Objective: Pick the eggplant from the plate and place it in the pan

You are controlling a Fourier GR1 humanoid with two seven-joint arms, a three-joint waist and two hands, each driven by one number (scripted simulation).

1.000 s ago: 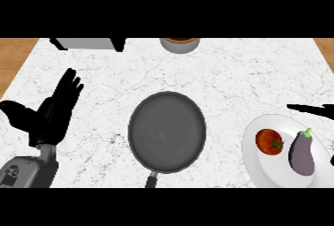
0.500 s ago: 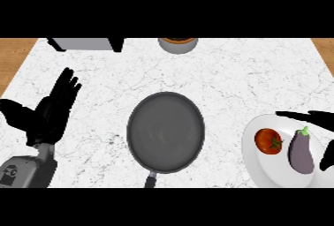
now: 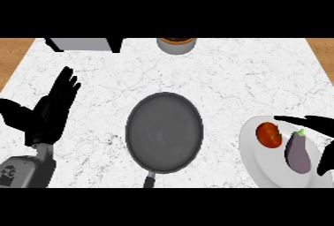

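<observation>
I see a counter point(image 3: 248, 84) of white marble, grey-veined and smooth, with bare wood point(image 3: 13, 53) past its edges. The pan point(image 3: 163, 132) looks like dark grey metal with a dull sheen. The plate point(image 3: 257, 163) is plain white and smooth. The eggplant point(image 3: 298, 152) has sleek purple skin. The left hand point(image 3: 52, 110) is matt black.

One pan point(image 3: 163, 132), one plate point(image 3: 252, 154), one eggplant point(image 3: 298, 152), one tomato point(image 3: 269, 134), one round container point(image 3: 176, 44) (at the far edge), one grey box point(image 3: 81, 43), and two hands: left hand point(image 3: 49, 112), right hand point(image 3: 314, 120).
</observation>
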